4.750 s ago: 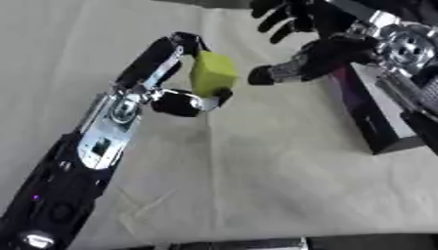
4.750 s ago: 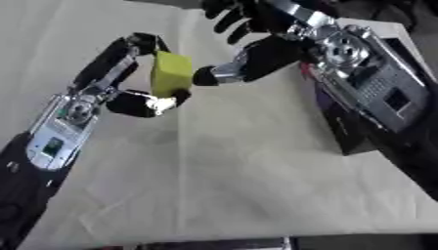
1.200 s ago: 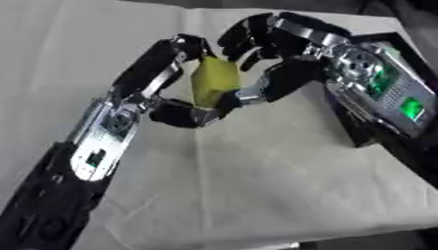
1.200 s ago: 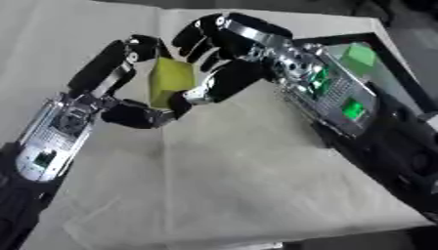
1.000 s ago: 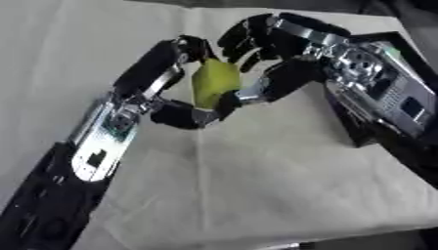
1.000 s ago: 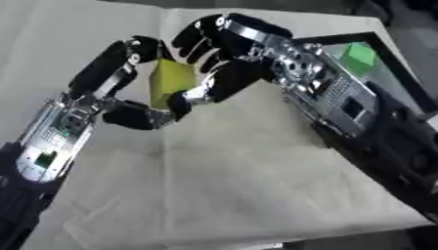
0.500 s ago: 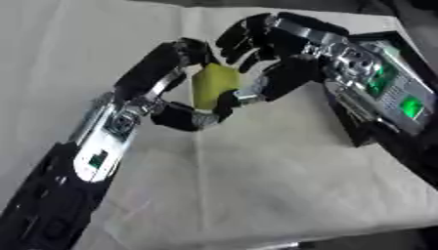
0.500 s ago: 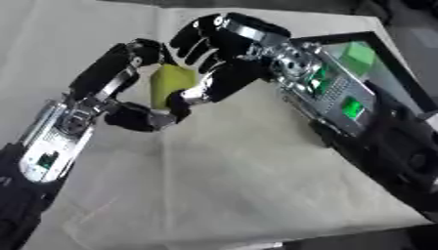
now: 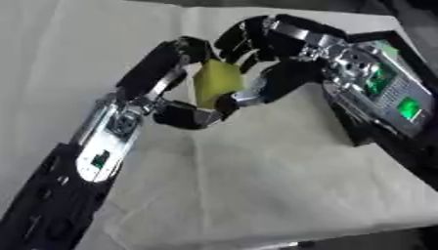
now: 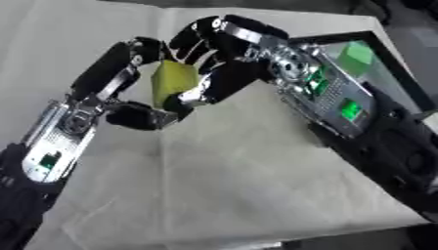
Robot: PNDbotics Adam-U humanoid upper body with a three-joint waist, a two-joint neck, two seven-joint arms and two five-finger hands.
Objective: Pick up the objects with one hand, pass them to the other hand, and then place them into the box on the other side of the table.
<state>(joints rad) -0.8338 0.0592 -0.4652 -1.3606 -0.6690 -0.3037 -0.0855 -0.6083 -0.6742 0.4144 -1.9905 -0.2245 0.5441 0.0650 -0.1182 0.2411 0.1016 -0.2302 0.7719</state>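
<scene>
Handover step, mid-air above the cloth-covered table [image 9: 256, 195]: the yellow-green block [image 9: 215, 88] is pinched by the left hand [image 9: 184, 110], fingers curled over its top and thumb side curled under its lower edge, so the block is presented upright with its right-facing side left free. The right hand [image 9: 273, 68] is wrapped around that free side, fingers arched over the top of the block and the thumb touching its bottom edge just beside the left thumb; it reads as closing on the block, though whether weight is already carried by it cannot be told. Both hands are judged to be gripping at once, which is what a safe transfer needs before the left lets go. The box [image 10: 389, 73] is seen just behind and to the right of the right forearm, dark-rimmed, with a green object [image 10: 355, 54] already lying inside near its far corner; the near part of the box is hidden by the forearm. Open room: bare cloth is left below and towards the robot from both hands, so the left hand can be withdrawn down and leftward without touching anything. Tighter side is the right: the box rim is close under the right wrist, so the block is judged to need lifting over that rim, not swept sideways
</scene>
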